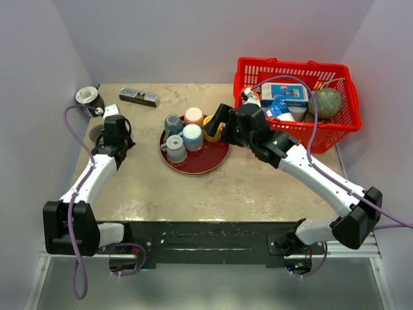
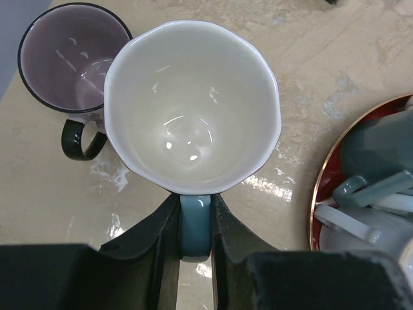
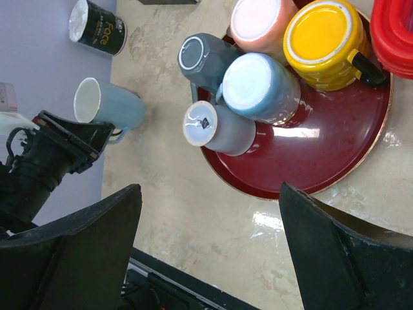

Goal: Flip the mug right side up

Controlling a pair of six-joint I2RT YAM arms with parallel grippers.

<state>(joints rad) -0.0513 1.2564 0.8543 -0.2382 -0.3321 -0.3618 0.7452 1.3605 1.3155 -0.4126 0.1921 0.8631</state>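
A light blue mug (image 2: pixel 192 110) with a white inside is held mouth up above the table's left side, also seen as the mug (image 3: pixel 106 103) in the right wrist view. My left gripper (image 2: pixel 195 223) is shut on its blue handle (image 2: pixel 195 216), one finger on each side. In the top view the left gripper (image 1: pixel 111 132) hides most of the mug. My right gripper (image 3: pixel 206 252) hangs open over bare table beside the red tray (image 3: pixel 310 187), with nothing between its fingers; in the top view the right gripper (image 1: pixel 219 123) is by the tray's far right edge.
A purple mug (image 2: pixel 68 58) with a dark handle stands upright just left of the blue one. The red tray (image 1: pixel 193 169) carries several upside-down mugs. A red basket (image 1: pixel 293 61) of groceries sits at the back right. A dark can (image 1: pixel 88 98) and a grey box (image 1: pixel 139 97) lie at the back left.
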